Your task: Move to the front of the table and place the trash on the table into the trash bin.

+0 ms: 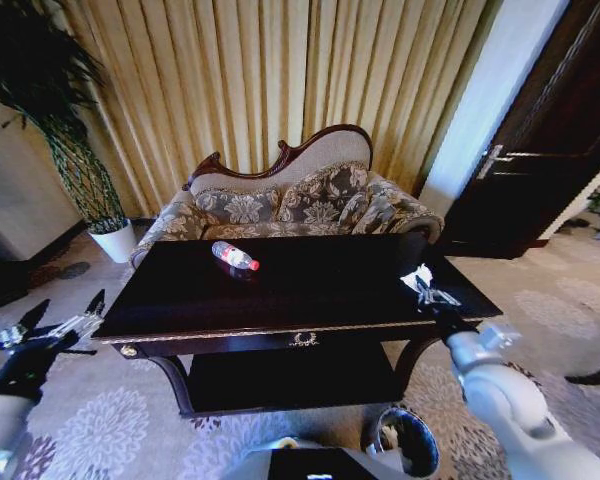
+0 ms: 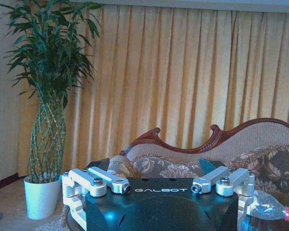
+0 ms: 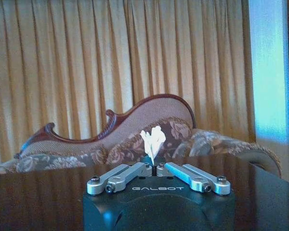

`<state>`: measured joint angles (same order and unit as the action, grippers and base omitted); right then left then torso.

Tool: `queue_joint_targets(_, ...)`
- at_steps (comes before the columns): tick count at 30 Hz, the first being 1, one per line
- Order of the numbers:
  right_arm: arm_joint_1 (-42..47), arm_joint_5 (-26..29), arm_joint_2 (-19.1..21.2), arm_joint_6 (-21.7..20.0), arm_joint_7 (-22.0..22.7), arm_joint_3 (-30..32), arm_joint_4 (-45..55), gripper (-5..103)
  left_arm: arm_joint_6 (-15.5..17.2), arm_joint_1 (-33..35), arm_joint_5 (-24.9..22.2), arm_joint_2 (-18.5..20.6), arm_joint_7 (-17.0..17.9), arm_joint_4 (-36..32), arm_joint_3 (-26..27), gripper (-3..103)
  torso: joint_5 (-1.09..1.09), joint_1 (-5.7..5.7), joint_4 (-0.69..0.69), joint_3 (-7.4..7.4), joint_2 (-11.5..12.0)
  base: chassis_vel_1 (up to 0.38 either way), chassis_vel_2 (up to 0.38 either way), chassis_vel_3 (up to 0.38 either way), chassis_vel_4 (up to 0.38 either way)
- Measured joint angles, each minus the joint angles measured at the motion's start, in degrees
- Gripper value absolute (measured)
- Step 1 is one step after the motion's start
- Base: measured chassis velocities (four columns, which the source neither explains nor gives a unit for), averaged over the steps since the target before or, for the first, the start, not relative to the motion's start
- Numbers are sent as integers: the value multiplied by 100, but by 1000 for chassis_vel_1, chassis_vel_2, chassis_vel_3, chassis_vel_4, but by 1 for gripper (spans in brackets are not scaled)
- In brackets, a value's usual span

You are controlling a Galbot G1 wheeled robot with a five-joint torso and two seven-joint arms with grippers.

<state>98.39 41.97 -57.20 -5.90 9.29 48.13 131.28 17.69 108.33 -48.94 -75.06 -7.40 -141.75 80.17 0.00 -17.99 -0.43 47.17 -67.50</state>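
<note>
The dark glossy table (image 1: 320, 285) stands in front of me, with the clear plastic bottle with a red label and cap (image 1: 235, 256) lying on its side at the back left of the top. My right gripper (image 1: 432, 293) hovers over the table's right end, shut on a crumpled white paper scrap (image 1: 416, 277). In the right wrist view the paper scrap (image 3: 152, 139) sticks up from the shut gripper (image 3: 155, 168). My left gripper (image 1: 68, 312) hangs open off the table's left end. The left wrist view has that gripper (image 2: 159, 188) spread wide and the bottle (image 2: 272, 209) beyond it. The trash bin (image 1: 420, 428) sits on the floor by the front right leg.
A carved floral sofa (image 1: 300, 200) stands right behind the table, with gold curtains (image 1: 280, 80) at the back. A tall plant in a white pot (image 1: 115, 240) is at the back left, and a dark door (image 1: 550, 140) at the right. Patterned carpet lies around the table.
</note>
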Motion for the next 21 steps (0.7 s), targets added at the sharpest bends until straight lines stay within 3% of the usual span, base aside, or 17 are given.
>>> queue_joint_targets(11, 170, -184, -125, -13, 20, -46, 258, 0, 81, -25, 7, 183, -142, 169, -18, 100, 0, -2, 0, 2, 2, 23, -28, -20, 26)
queue_joint_targets(21, 52, -216, -122, -28, 26, -179, 155, 0, 78, -6, 40, 156, -212, 246, 9, 100, 0, 2, -1, 0, 0, 175, -179, -169, 167)
